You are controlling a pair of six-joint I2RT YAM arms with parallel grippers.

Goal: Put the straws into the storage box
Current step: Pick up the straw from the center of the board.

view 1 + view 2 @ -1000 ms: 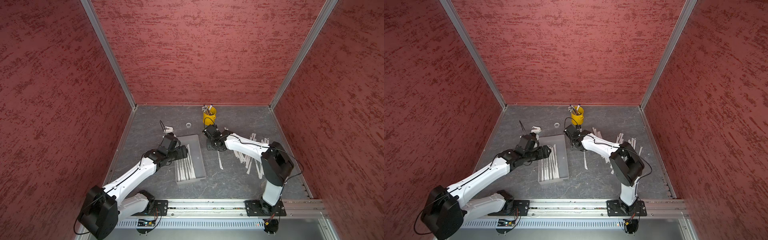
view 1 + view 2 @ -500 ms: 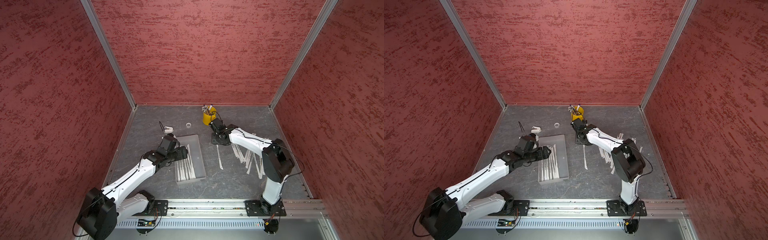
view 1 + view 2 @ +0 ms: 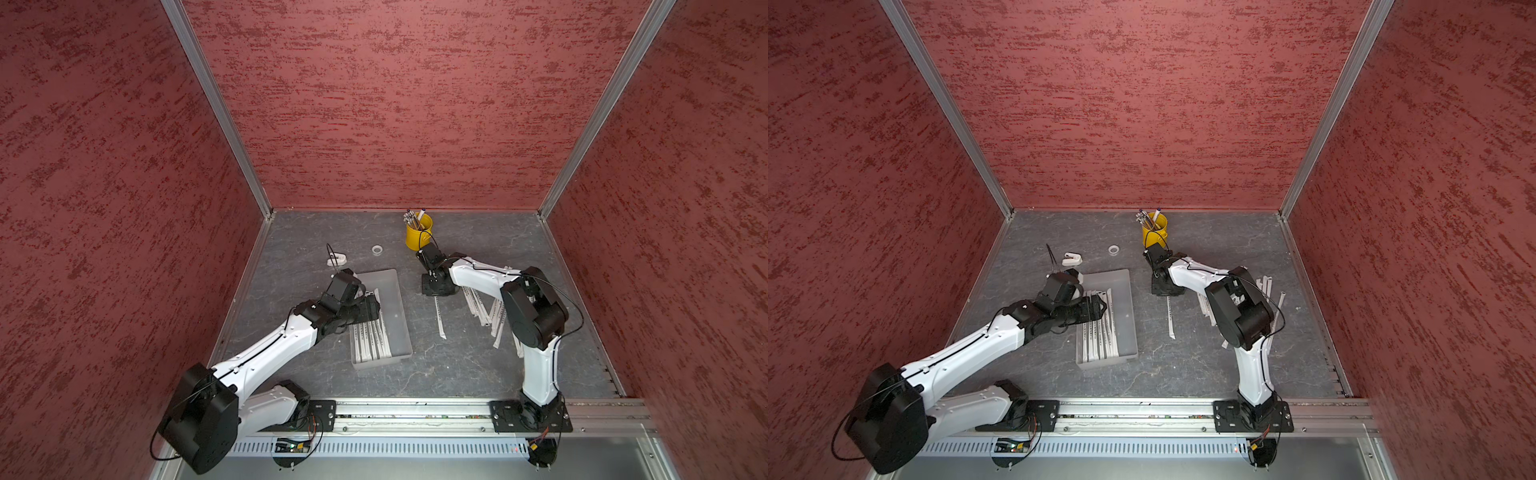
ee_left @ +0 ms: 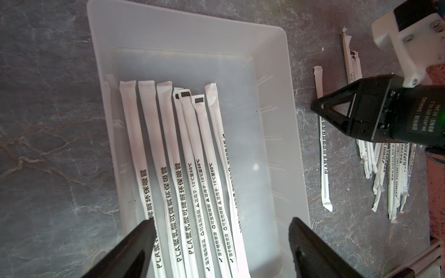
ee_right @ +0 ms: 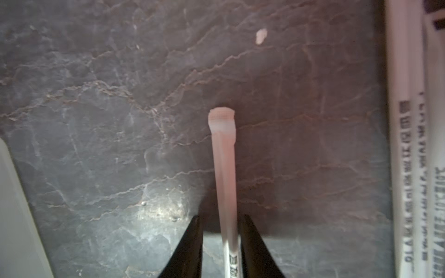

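The lone straw (image 3: 439, 316) lies flat on the table (image 3: 457, 370), apart from the rest. Its long axis runs roughly 12 to 6 o'clock in both top views. The right gripper (image 3: 434, 286) sits over its 12 o'clock end, pointing down. In the right wrist view the straw passes straight between the fingers (image 5: 190, 252), in line with the gap. The jaws stand narrow, with a sliver of table showing on one side, so I judge they straddle it without pinching it yet.

The box (image 3: 395, 299) is at 9 o'clock from this straw and lies parallel to it. Several straws (image 4: 168, 156) lie lengthwise along one side of it, and the side nearer the lone straw is bare. The left gripper (image 4: 221, 220) hangs over those, jaws wide and empty. A loose pile (image 3: 478, 305) lies at 3 o'clock of the lone straw.

The right arm is plainly the nearer. Once shut, a sideways carry toward 9 o'clock with no turn should do.
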